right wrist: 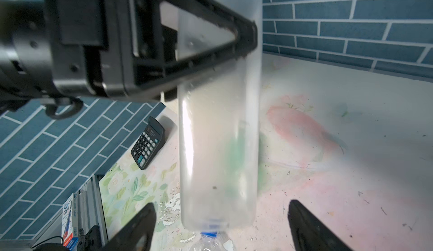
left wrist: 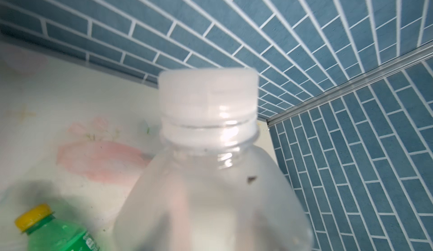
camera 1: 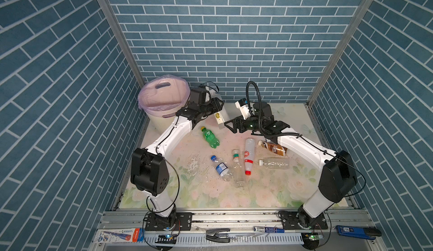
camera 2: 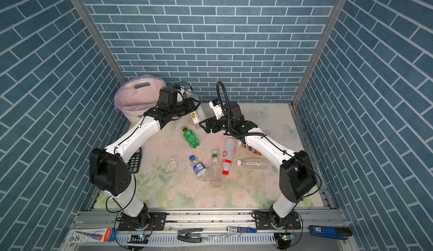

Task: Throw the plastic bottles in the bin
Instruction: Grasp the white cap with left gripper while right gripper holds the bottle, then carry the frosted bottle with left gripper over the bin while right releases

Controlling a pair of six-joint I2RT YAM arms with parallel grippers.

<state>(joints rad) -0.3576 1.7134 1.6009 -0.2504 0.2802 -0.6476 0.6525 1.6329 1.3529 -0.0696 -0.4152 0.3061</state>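
Frosted bottle (left wrist: 210, 179) clamped in left gripper (camera 1: 218, 106)
Right gripper (camera 1: 229, 127) straddles its base, jaws wide. Bin (camera 1: 161, 120) stands at 10 o'clock on table (camera 1: 293, 186); six bottles (camera 1: 248, 156) lie around centre.

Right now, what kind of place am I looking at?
Likely a robot test booth: brick-print wall panels box in a flowery table, two arms are bolted to a metal rail, bottles lie scattered.
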